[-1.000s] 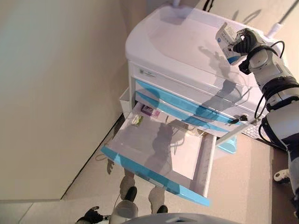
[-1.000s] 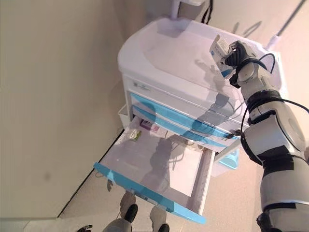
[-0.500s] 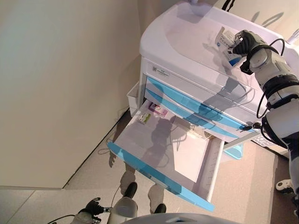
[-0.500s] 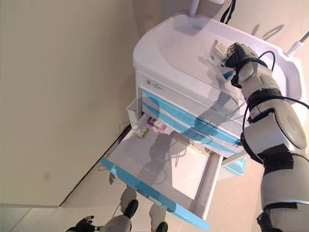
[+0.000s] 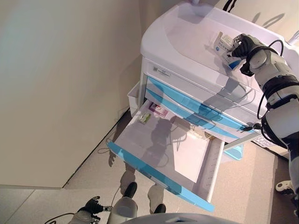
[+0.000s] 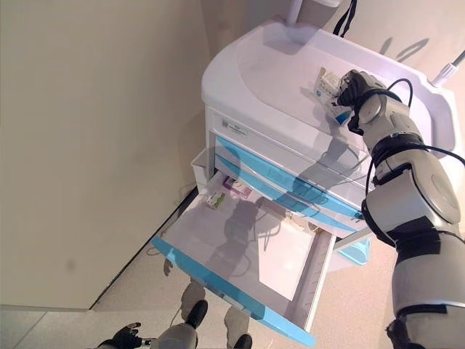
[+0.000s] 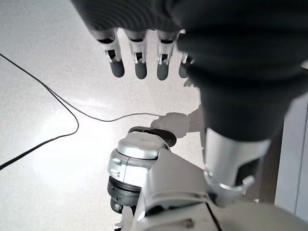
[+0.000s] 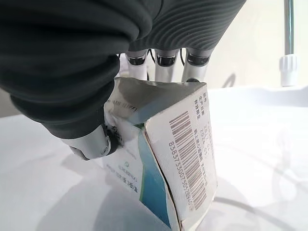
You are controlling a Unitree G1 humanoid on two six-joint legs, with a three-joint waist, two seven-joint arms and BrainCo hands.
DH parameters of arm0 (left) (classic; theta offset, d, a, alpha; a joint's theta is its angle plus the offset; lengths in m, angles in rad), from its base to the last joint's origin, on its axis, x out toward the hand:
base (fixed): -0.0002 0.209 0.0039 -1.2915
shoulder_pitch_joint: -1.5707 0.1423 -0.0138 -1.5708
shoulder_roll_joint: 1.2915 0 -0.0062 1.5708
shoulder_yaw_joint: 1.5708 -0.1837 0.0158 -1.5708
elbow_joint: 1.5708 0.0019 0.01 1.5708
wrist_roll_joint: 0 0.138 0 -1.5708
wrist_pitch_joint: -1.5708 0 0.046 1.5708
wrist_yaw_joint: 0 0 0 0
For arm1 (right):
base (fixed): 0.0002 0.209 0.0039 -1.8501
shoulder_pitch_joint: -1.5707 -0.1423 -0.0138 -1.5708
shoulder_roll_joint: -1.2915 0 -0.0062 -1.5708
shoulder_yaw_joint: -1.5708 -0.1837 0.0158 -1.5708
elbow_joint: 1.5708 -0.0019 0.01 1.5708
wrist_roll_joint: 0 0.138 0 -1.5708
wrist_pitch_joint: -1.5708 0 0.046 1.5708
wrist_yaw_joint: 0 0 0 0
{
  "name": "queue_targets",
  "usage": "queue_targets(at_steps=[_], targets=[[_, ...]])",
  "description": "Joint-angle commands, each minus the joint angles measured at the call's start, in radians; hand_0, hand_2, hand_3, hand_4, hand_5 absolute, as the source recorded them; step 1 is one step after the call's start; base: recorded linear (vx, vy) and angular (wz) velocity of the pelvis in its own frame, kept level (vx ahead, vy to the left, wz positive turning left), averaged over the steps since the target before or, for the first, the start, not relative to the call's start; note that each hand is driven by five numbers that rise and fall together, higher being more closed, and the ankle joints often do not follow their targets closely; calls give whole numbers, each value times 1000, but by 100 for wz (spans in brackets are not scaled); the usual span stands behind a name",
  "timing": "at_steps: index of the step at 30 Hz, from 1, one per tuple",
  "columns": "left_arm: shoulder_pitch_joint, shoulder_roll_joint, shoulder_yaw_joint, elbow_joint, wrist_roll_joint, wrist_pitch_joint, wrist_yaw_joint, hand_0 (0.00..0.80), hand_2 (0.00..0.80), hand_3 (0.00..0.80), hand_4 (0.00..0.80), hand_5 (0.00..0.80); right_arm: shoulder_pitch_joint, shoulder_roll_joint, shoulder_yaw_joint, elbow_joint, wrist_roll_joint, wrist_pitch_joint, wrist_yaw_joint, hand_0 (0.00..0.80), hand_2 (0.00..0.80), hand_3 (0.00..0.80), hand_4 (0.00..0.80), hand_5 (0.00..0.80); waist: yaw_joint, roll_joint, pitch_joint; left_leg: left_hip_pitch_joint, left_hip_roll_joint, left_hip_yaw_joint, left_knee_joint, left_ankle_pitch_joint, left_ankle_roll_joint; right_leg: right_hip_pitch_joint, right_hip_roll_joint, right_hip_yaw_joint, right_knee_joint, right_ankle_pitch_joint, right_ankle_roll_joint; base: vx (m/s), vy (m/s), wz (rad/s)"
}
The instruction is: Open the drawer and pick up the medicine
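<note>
white medical cart (image 5: 187,42) with blue-fronted drawers stands against the wall, biggest thing here. its lowest drawer (image 5: 163,154) is pulled fully out, so the opening step looks done; bed of it mostly bare, a couple of small packets (image 5: 159,110) sit at the back corner, well away from either hand.

right hand (image 5: 244,45) is up over the cart top, fingers (image 8: 166,65) wrapped down behind the medicine box (image 8: 166,161) and thumb clamped on the near face, so it is grasping the box. box sits between thumb and fingers, its lower corner looks right at or touching the cart top just below the fingertips, can't tell for sure which. held tilted, likely because the hand took it by one end and is setting it on the top surface, a guess.

box looks like thin white card with a teal-blue band, barcode panel on one side, edges dented and a bit crushed under the grip, so it is light and soft-walled.

left hand (image 7: 144,60) hangs low near the floor, far from everything, fingers straight and relaxed, holding nothing.
</note>
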Motion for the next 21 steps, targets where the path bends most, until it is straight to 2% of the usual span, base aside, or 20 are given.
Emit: queue_targets(at_steps=[1,19,20,21], targets=[[-35,19,-5,16,-1,0,-10,0,0,0,0,0,-71,-28,44,22,-2,8,-9,800,800,800,800,800,31,-19,10,21,-42,34,-38,-8,20,-47,-28,-24,93,27,46,-12,-7,10],[-47,23,0,22,1,1,-13,0,0,0,0,0,-36,10,36,8,2,7,23,800,800,800,800,800,40,-21,25,10,-45,23,-39,-4,18,-55,-30,-39,94,28,45,-1,-1,1],[-47,25,0,23,0,2,-13,0,0,0,0,0,-36,13,35,4,1,8,23,643,643,643,643,643,39,-22,24,10,-45,23,-39,-4,18,-55,-30,-39,94,27,45,0,0,0],[-48,24,0,22,-1,2,-13,0,0,0,0,0,-39,15,36,3,1,9,21,436,436,436,436,436,39,-21,24,10,-45,24,-38,-5,18,-55,-30,-40,95,26,44,0,0,0]])
